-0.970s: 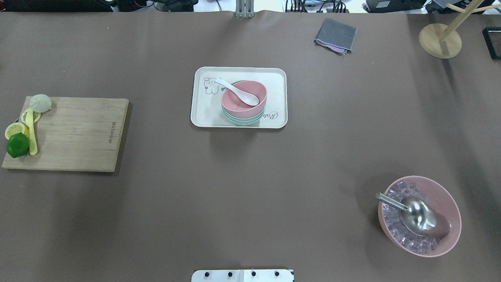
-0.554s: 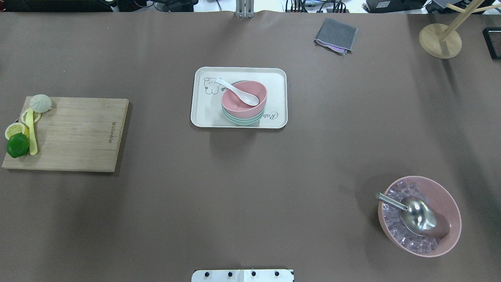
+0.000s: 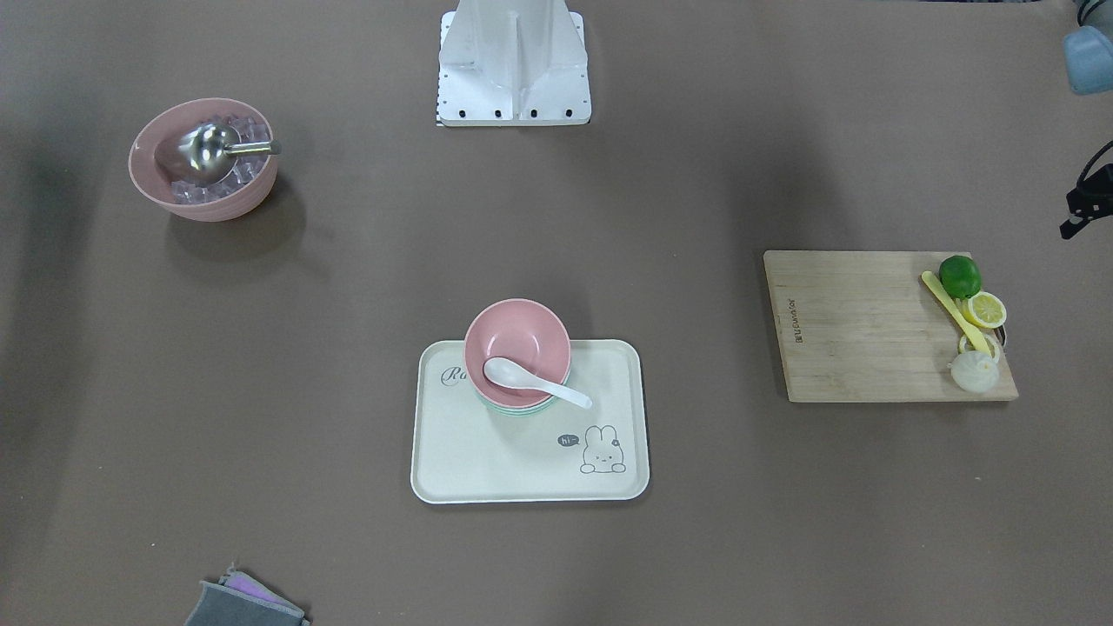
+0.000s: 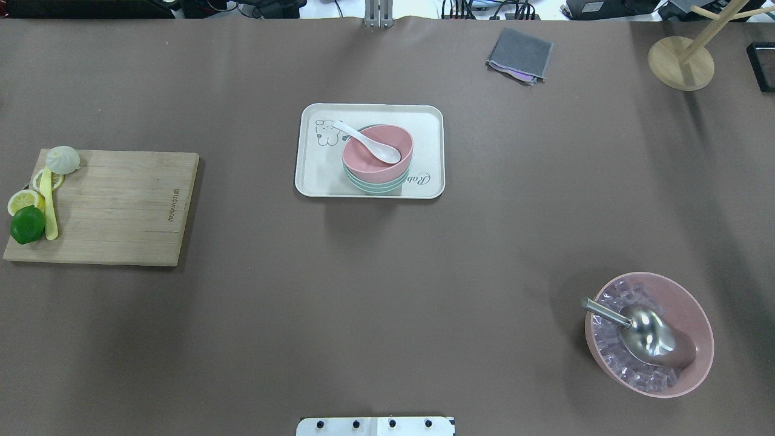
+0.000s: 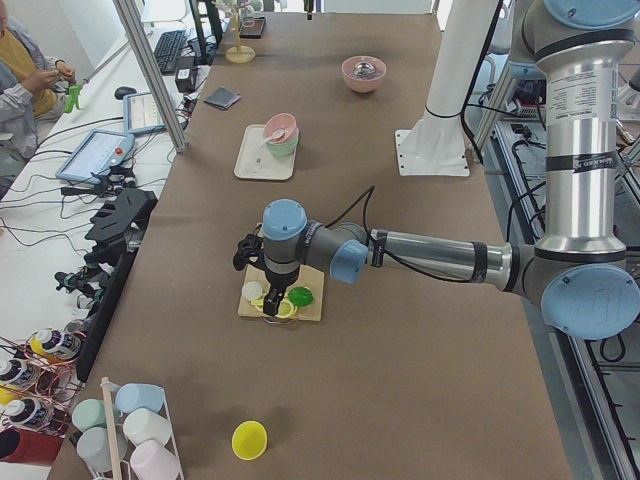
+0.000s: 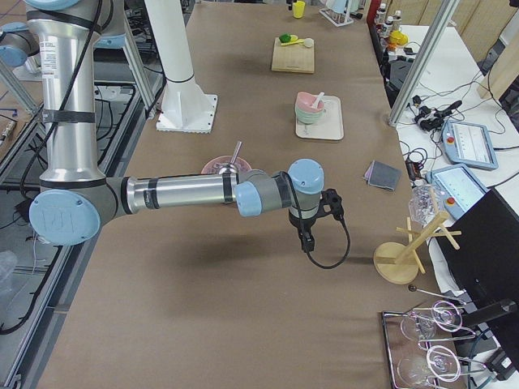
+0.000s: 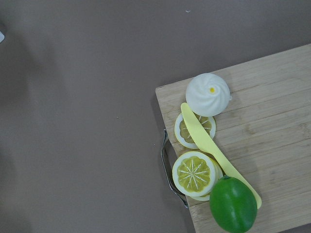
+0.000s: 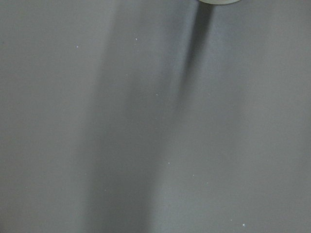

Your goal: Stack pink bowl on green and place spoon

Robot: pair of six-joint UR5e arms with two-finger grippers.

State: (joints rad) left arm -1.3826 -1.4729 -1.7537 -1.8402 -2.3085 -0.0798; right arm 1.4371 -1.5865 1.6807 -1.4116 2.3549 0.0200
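Note:
The pink bowl [image 4: 369,162] sits nested on the green bowl [image 4: 372,185] on a cream tray [image 4: 315,175] at the table's middle. A white spoon [image 4: 366,140] lies in the pink bowl, handle over the rim. In the front-facing view the pink bowl [image 3: 517,343], spoon [image 3: 535,381] and tray [image 3: 487,469] show too. My left gripper [image 5: 272,295] hangs over the cutting board's end, far from the tray. My right gripper [image 6: 306,240] hangs over bare table near the wooden stand. I cannot tell if either is open or shut.
A wooden cutting board [image 4: 121,206] with a lime [image 4: 27,224], lemon slices, a yellow knife and a bun lies at the left. A large pink bowl of ice cubes [image 4: 684,300] with a metal scoop stands front right. A grey cloth [image 4: 519,54] and wooden stand [image 4: 680,63] are at the back.

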